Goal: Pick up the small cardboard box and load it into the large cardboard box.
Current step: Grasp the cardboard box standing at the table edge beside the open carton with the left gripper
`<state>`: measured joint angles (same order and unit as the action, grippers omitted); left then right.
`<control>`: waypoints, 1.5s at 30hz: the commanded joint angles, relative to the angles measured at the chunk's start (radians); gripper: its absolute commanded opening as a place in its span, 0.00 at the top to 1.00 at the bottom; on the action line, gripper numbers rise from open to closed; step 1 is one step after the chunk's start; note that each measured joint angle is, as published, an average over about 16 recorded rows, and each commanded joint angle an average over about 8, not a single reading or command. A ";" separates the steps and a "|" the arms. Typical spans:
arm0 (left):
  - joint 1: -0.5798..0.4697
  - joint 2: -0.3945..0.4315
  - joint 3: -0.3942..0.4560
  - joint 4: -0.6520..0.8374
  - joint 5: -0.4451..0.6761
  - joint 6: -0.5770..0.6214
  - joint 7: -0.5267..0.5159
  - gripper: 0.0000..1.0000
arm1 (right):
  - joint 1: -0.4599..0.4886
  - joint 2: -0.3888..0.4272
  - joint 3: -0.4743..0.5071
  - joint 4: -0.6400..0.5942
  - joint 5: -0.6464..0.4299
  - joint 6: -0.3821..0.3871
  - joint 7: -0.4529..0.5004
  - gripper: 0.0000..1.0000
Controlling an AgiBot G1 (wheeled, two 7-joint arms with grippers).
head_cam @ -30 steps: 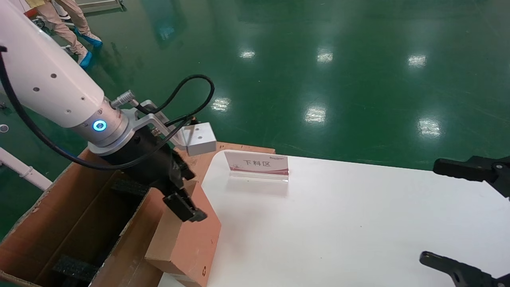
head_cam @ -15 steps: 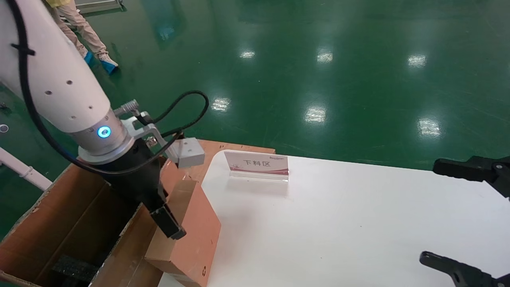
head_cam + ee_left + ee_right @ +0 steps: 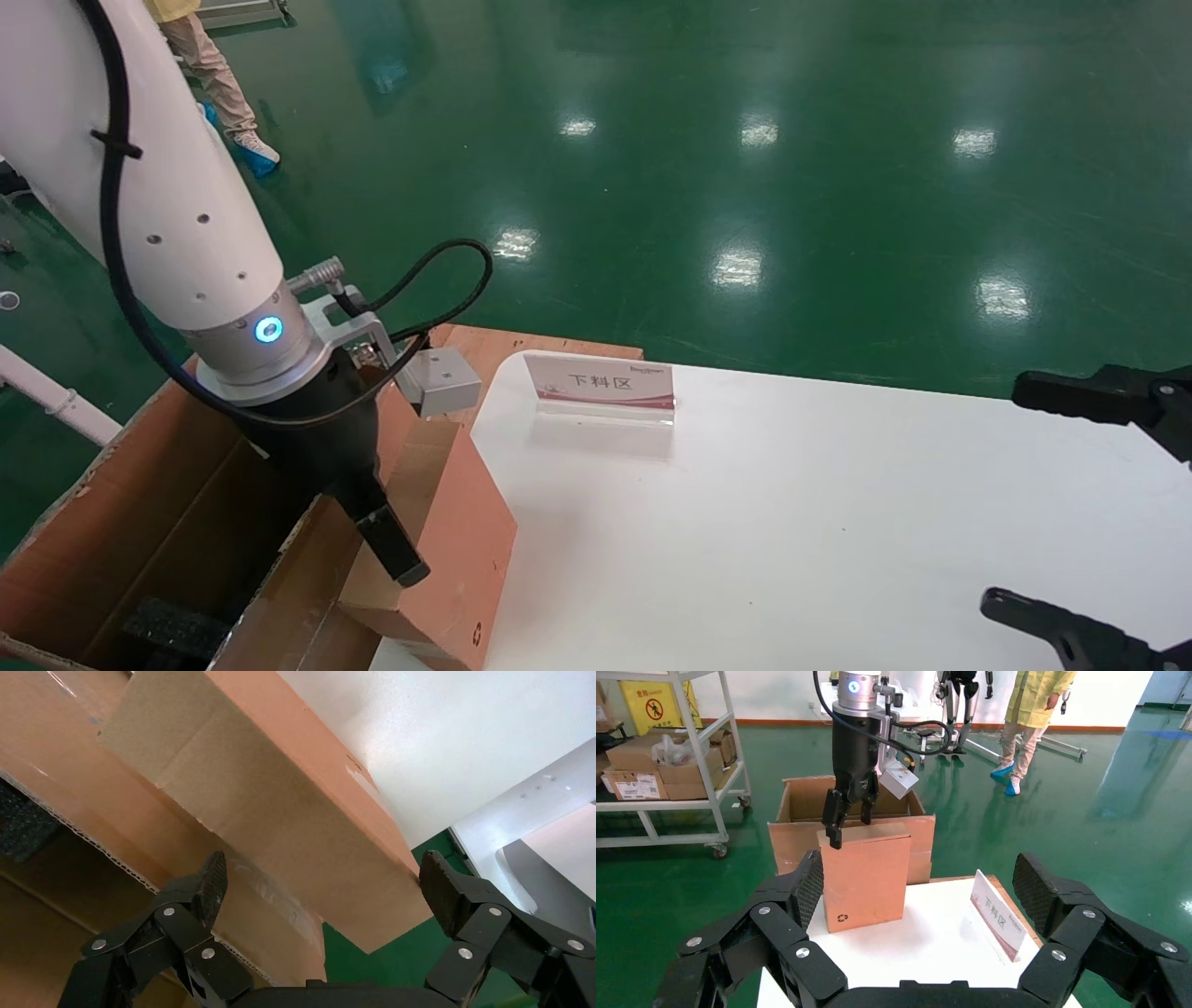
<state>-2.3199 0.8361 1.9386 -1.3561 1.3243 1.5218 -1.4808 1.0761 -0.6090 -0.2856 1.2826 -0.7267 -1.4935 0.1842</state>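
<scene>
Two arms in view, only the left one at the boxes. Left pincer (image 3: 396,550) points down over the top edge of the small cardboard box (image 3: 447,550), a plain brown closed carton standing on end at the near-left corner of the white table (image 3: 792,522), tiny dark recycling mark near its lower corner. Left wrist view: both black fingers (image 3: 211,881) spread wide with the small box's top edge between them, neither pad pressed on it, so the left pincer is open and grips nothing. Right wrist view shows the same: left pincer (image 3: 843,820) straddles the small box (image 3: 866,878) at its upper corner on the large-box side. Large cardboard box (image 3: 140,522), big brown corrugated carton with raised flaps, sits off the table's left edge, just beside the small box, touching or nearly so; cannot tell which. Black foam block (image 3: 172,626) visible inside it. Small box is on the table, not inside the large box. Right pincer (image 3: 1103,508) hangs at the table's right edge, fingers spread wide, empty. White and red sign card (image 3: 601,382) with Chinese text stands at the table's far edge. Glossy green floor (image 3: 745,140) beyond.
</scene>
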 commanded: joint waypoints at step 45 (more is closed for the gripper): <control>0.060 0.003 0.043 0.000 0.076 -0.116 -0.050 1.00 | 0.000 0.001 -0.001 0.000 0.001 0.001 -0.001 1.00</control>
<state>-2.2597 0.8388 1.9818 -1.3564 1.4000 1.4059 -1.5308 1.0761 -0.6083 -0.2867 1.2823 -0.7256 -1.4927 0.1836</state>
